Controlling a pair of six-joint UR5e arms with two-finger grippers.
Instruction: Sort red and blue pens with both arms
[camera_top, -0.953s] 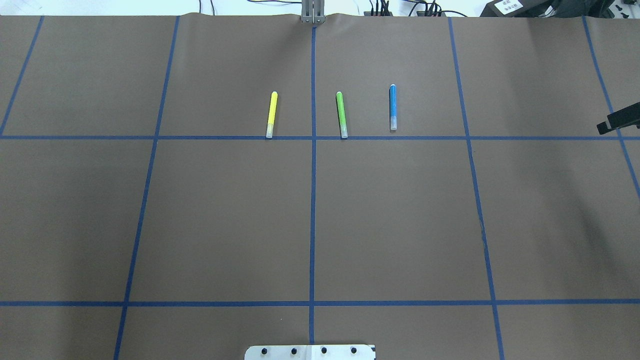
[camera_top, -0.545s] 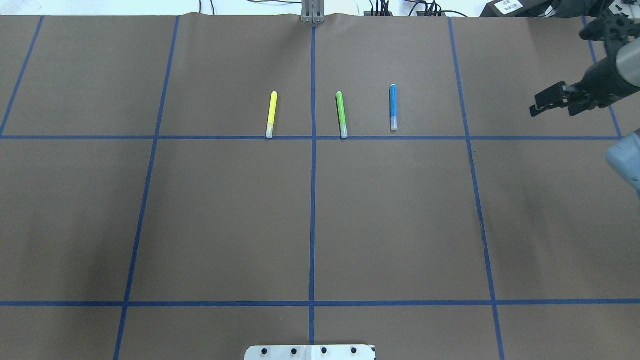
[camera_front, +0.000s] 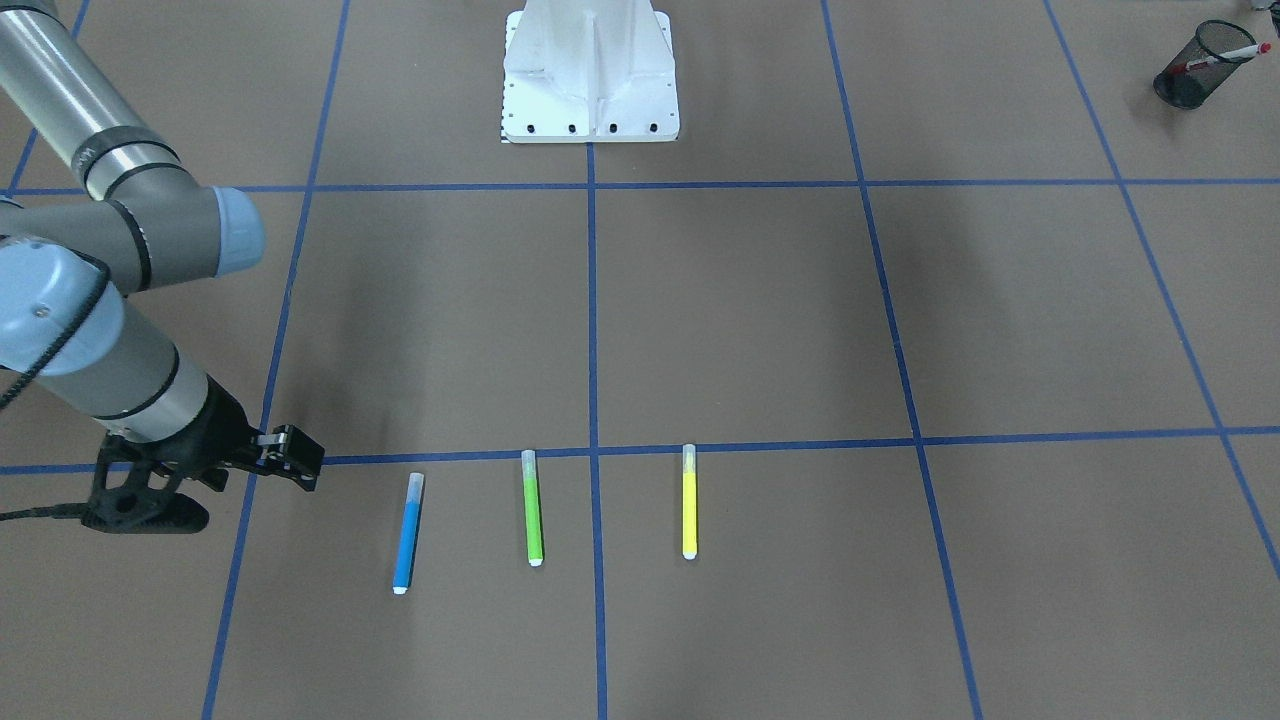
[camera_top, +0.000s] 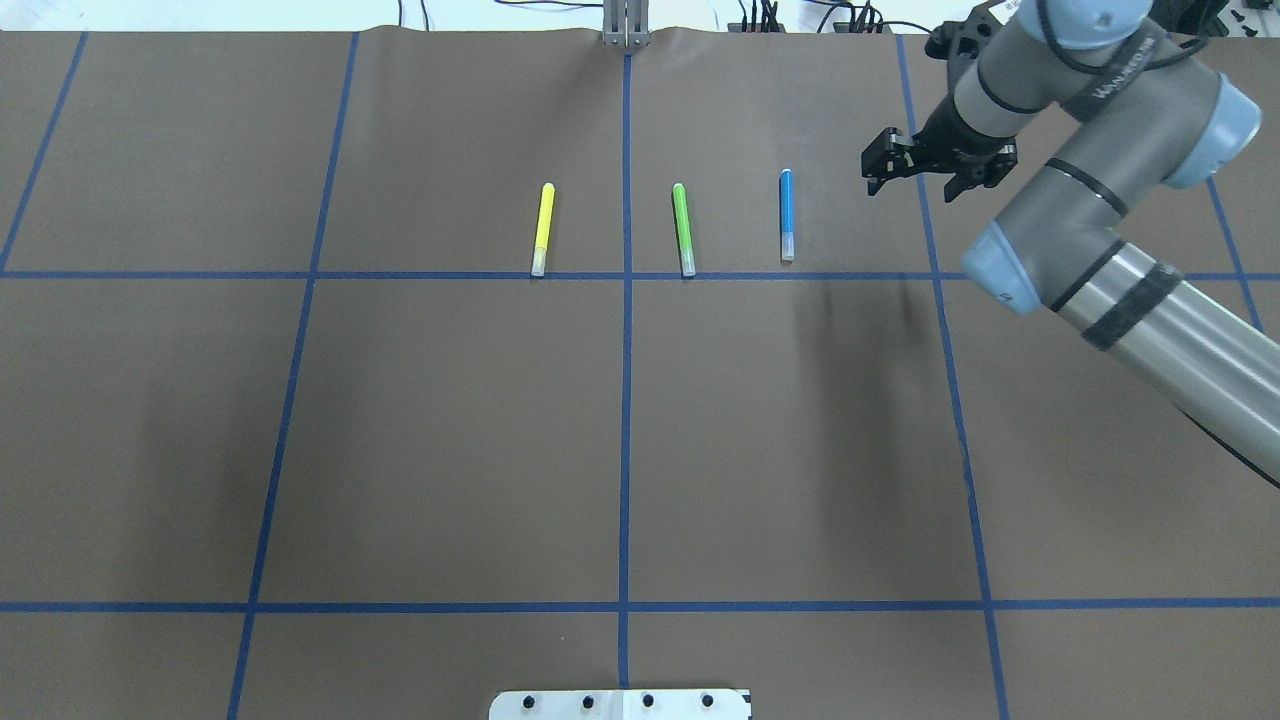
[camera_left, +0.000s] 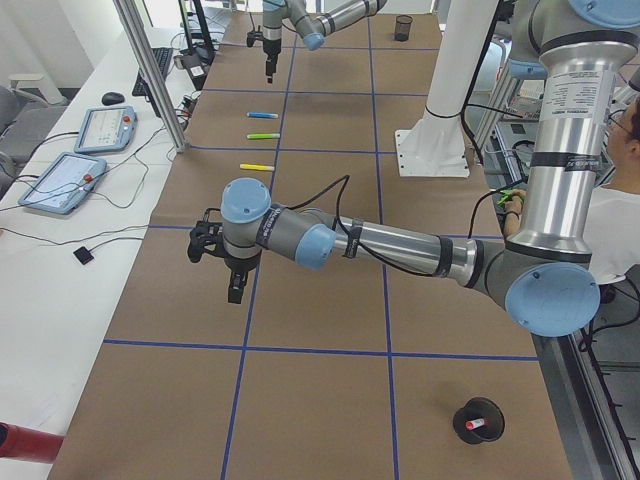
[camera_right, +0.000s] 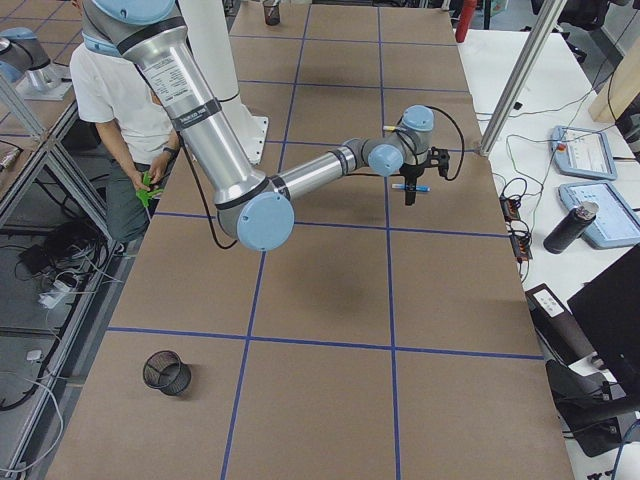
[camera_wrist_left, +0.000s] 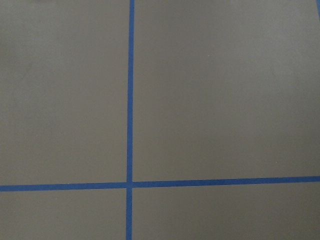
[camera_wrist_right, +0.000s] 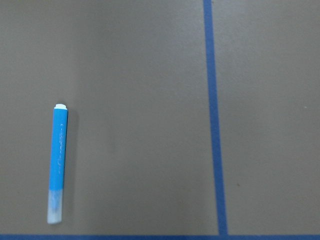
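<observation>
The blue pen lies on the brown table, rightmost of a row of three; it also shows in the front view and at the lower left of the right wrist view. My right gripper hovers just right of it, open and holding nothing, and appears in the front view as well. The red pen stands in a black mesh cup on my left side. My left gripper shows only in the exterior left view, above bare table, so I cannot tell its state.
A green pen and a yellow pen lie left of the blue one. A second, empty mesh cup stands on my right side. A person is beside the robot's base.
My right arm has swung in from the right edge toward the blue pen, its gripper now close beside it. The three pens have not moved.
</observation>
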